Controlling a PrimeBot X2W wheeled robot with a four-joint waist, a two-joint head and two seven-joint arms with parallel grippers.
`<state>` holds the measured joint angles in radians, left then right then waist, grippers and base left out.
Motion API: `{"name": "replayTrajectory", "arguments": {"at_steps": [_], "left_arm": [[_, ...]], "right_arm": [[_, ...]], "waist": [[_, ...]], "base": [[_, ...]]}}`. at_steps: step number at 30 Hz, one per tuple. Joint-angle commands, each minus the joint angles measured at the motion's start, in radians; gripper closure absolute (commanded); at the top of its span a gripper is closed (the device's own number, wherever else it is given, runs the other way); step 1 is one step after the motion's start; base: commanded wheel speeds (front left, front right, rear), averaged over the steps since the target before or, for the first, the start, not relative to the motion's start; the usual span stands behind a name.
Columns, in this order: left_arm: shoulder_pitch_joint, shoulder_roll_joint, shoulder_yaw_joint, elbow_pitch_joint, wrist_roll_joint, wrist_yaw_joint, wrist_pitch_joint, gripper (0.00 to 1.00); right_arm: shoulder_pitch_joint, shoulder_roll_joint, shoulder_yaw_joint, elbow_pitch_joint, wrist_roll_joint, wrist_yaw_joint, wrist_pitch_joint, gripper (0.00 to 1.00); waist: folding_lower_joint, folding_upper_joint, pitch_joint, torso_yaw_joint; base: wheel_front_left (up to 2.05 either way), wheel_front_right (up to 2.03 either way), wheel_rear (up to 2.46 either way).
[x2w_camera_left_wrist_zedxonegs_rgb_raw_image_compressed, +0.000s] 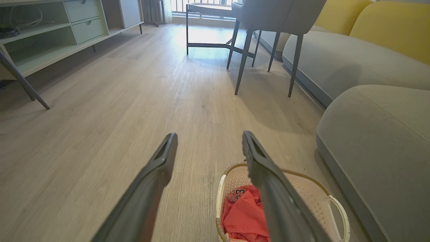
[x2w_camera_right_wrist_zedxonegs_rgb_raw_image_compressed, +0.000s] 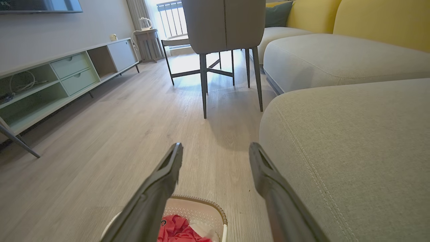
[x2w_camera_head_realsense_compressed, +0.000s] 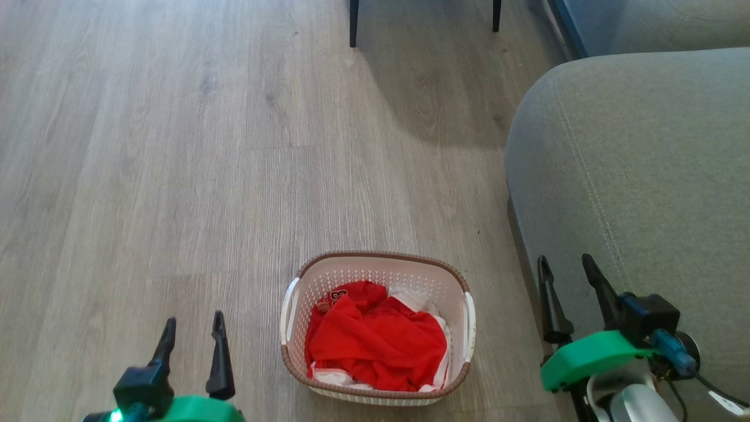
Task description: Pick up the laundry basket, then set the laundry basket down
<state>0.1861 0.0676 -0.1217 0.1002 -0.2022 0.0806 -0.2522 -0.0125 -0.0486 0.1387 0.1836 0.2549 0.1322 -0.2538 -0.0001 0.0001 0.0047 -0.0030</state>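
Between the two grippers, at the lower centre of the head view, the laundry basket [x2w_camera_head_realsense_compressed: 381, 271] stands on the wood floor [x2w_camera_head_realsense_compressed: 176, 176], upright, with red and white clothes [x2w_camera_head_realsense_compressed: 375, 340] inside.

1. Gripper state. The left gripper [x2w_camera_head_realsense_compressed: 194, 319] at the lower left and the right gripper [x2w_camera_head_realsense_compressed: 563, 261] at the lower right both have their fingers spread wide. Neither holds anything, and both are apart from the basket.

2. Governing relation. The basket lies to the right of the left gripper and to the left of the right gripper in the frame. Its two white handles, left handle [x2w_camera_head_realsense_compressed: 285, 310] and right handle [x2w_camera_head_realsense_compressed: 470, 325], face the frame's left and right, so the handle-to-handle axis runs across the frame, one handle toward each gripper. The left gripper appears the nearer to its handle. The right gripper sits over the edge of the grey sofa [x2w_camera_head_realsense_compressed: 633, 176], which stands just beside the basket on that side. A two-arm lift probably calls for both grippers to move inward and down.

3. Limits of view.
- Which basket axis is longer cannot be judged, because the head view foreshortens it.
- Exact gripper height above the floor cannot be read.
- Lower right of the left wrist view: one finger crosses the basket [x2w_camera_left_wrist_zedxonegs_rgb_raw_image_compressed: 309, 195] and the bottom edge cuts it off.
- Bottom centre of the right wrist view: the basket [x2w_camera_right_wrist_zedxonegs_rgb_raw_image_compressed: 201, 208] is cut off, its near part hidden.
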Motion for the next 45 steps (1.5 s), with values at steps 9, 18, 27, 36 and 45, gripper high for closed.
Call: {"name": "replayTrajectory", "arguments": {"at_steps": [9, 18, 27, 36, 45], "left_arm": [[-0.035, -0.01, 0.045, -0.044, 0.018, -0.007, -0.01, 0.0], [-0.039, -0.013, 0.054, -0.051, 0.03, -0.013, -0.01, 0.0], [0.002, -0.008, 0.004, 0.048, 0.002, -0.013, 0.009, 1.0], [-0.017, -0.004, 0.014, 0.055, -0.094, -0.025, 0.028, 1.0], [-0.04, -0.001, 0.026, 0.064, -0.202, -0.04, 0.05, 1.0]], "right_arm": [[-0.026, -0.002, 0.011, -0.038, -0.008, -0.002, -0.008, 0.0], [-0.032, -0.002, 0.003, -0.041, -0.005, -0.002, -0.008, 0.0], [0.012, 0.006, -0.011, 0.057, 0.024, 0.0, 0.005, 1.0], [0.004, -0.001, -0.02, 0.058, 0.118, 0.0, 0.023, 1.0], [-0.004, -0.006, -0.031, 0.058, 0.221, 0.0, 0.044, 1.0]], "waist": [[0.0001, -0.0001, 0.002, 0.002], [0.0001, -0.0001, 0.012, 0.004], [0.0001, -0.0001, 0.017, 0.005], [0.0001, -0.0001, 0.015, 0.005], [0.0001, -0.0001, 0.014, 0.005]], "base": [[0.0, 0.0, 0.0], [0.0, 0.0, 0.0], [0.0, 0.0, 0.0], [0.0, 0.0, 0.0], [0.0, 0.0, 0.0]]}}
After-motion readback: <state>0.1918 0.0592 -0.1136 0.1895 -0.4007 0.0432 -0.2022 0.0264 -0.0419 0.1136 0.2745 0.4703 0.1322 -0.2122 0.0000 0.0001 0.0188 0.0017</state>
